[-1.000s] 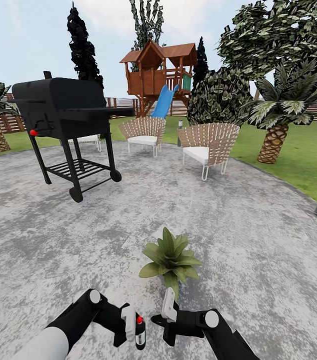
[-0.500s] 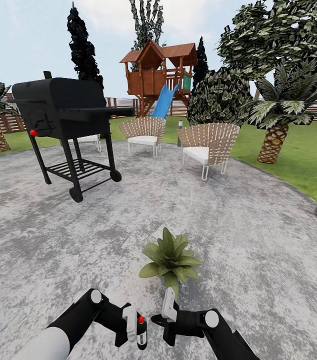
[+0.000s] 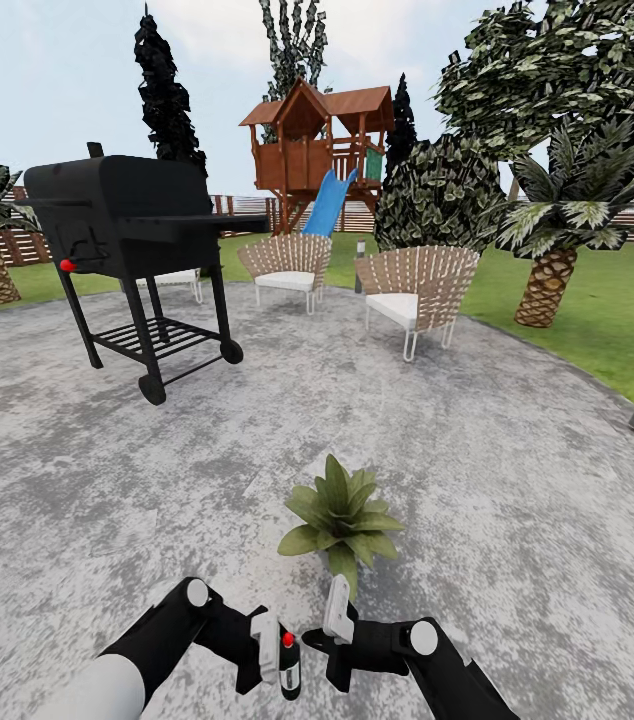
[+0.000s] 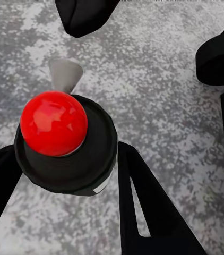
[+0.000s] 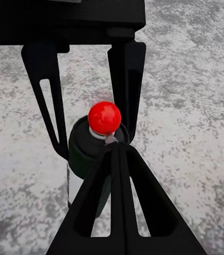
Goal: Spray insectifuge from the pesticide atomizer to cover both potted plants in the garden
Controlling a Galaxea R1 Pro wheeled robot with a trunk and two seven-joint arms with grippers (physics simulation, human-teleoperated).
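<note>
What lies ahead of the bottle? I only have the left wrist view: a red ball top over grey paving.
Observer: In the head view, a potted plant stands on the patio just beyond the atomizer.
Operator: And the other arm?
Observer: The right gripper points at the atomizer's red top, jaws shut and empty, as the right wrist view shows.
Operator: Anything else nearby?
Observer: A black grill stands farther off, to the left.

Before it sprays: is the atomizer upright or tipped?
Upright: the pesticide atomizer stands vertical between the left gripper's fingers, red top up.
</note>
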